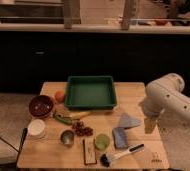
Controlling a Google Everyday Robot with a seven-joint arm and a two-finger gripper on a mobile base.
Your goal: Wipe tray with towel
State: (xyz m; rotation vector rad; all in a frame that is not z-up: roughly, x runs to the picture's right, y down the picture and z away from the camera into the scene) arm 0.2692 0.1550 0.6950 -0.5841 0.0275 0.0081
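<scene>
Pincer (pixel 149 125) low at the right edge of the pale wooden tabletop (pixel 138 92), hanging downward off the bulky white robot arm (pixel 165 97). Open or closed? Cannot tell from this angle.

Just left of the pincer and apart from it: the rumpled grey-blue cloth towel (pixel 128 120), lying flat on the wood. Far middle of the tabletop: the green rectangular plastic tray (pixel 70 95), sitting level with its long side running left to right. Well apart from the pincer, and a little to the far left of the towel.

Now along the near side. Just beside the towel on its near edge, a blue oblong block (pixel 120 137), sponge-like. Nearer again, a brush with a dark bristle head and a white handle (pixel 122 153), lying on a slant with the handle toward the right. Left of the blue block, a round pale green object (pixel 102 141), too unclear to name. Left again, a dark flat rectangular object (pixel 89 151) by the near edge. Then a small shiny metal cup (pixel 66 137) and, nearer the left edge, a white round cup (pixel 36 128).

Over on the left: a dark red round bowl (pixel 41 106), and an orange round fruit (pixel 60 96) just beside the tray's left wall. Between tray and metal cup, a long green vegetable (pixel 62 118), a yellow banana (pixel 82 114) and a bunch of dark red grapes (pixel 82 130), all close together.
</scene>
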